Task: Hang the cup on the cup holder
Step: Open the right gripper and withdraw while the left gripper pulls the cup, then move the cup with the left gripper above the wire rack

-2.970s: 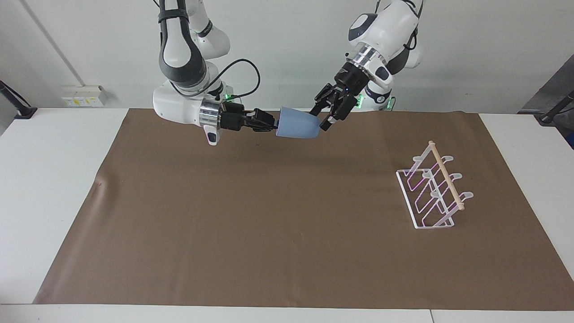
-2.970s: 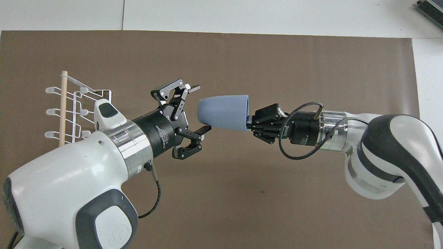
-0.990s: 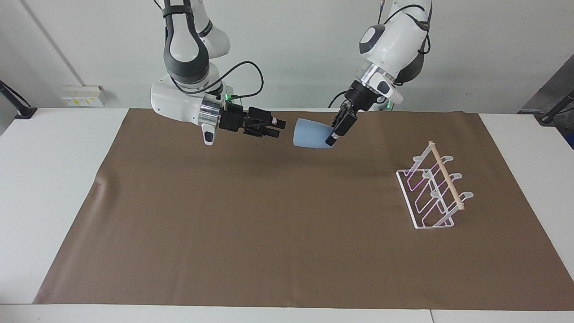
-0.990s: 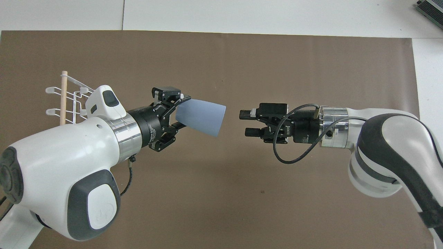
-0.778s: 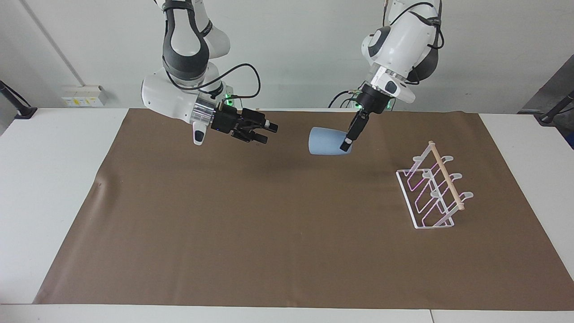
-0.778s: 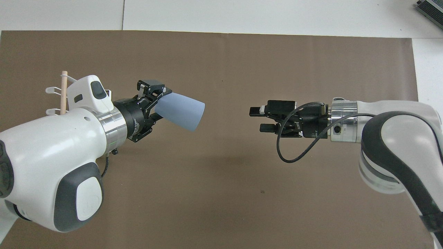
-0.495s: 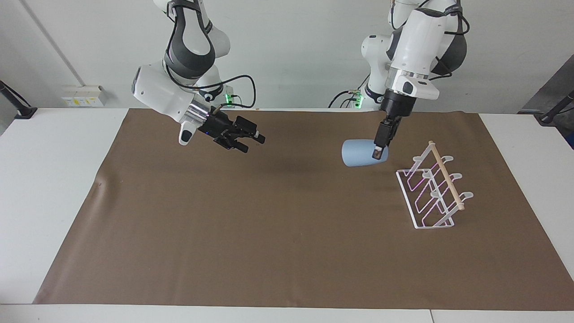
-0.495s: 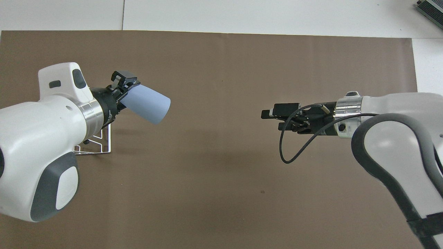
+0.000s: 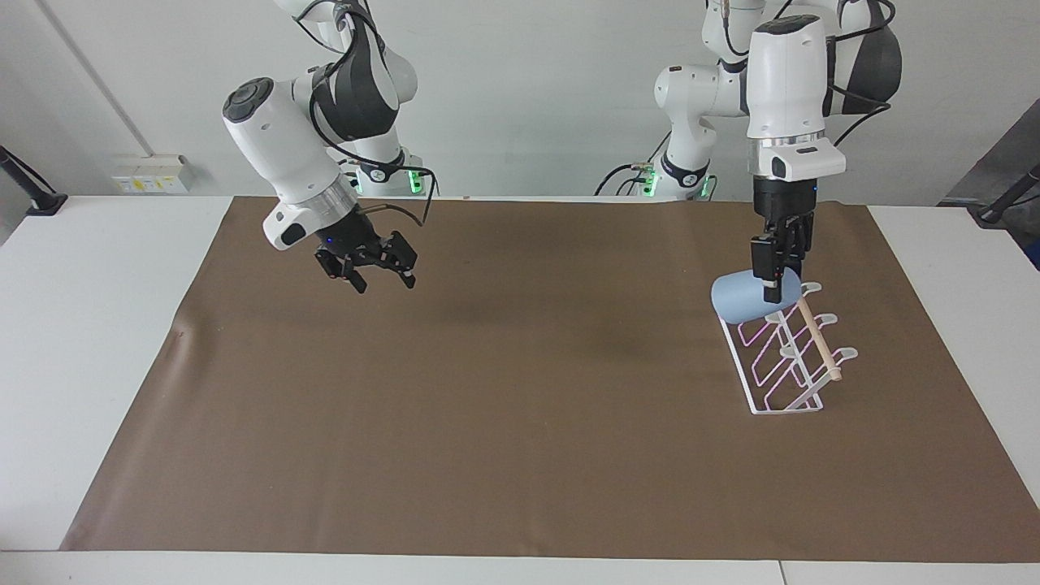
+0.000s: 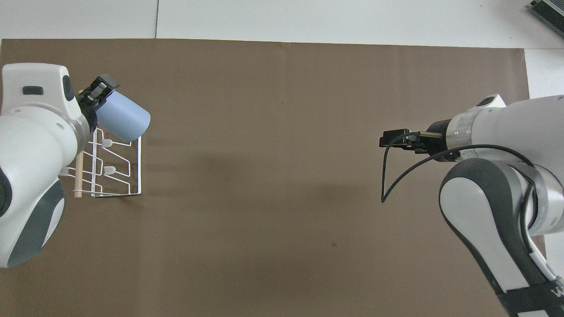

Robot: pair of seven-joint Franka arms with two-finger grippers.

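Note:
My left gripper [image 9: 773, 286] is shut on one end of the light-blue cup [image 9: 738, 299], which lies tilted on its side in the air. Its free end points toward the right arm's end of the table. It hangs close over the upper pegs of the white wire cup holder [image 9: 784, 357], at the wooden dowel's raised end; contact cannot be made out. From overhead, the cup [image 10: 123, 118] juts from the left gripper [image 10: 99, 99] over the cup holder [image 10: 116, 169]. My right gripper [image 9: 386, 283] hangs open and empty over the mat, seen edge-on from overhead [image 10: 384, 141].
A brown mat [image 9: 520, 422] covers most of the white table [image 9: 81, 325]. The cup holder stands on it at the left arm's end. A black cable [image 10: 387, 176] loops from the right wrist.
The left arm has carried the cup from mid-table to over the cup holder and turned its wrist downward. The right arm has drawn back toward its own end, open and empty.

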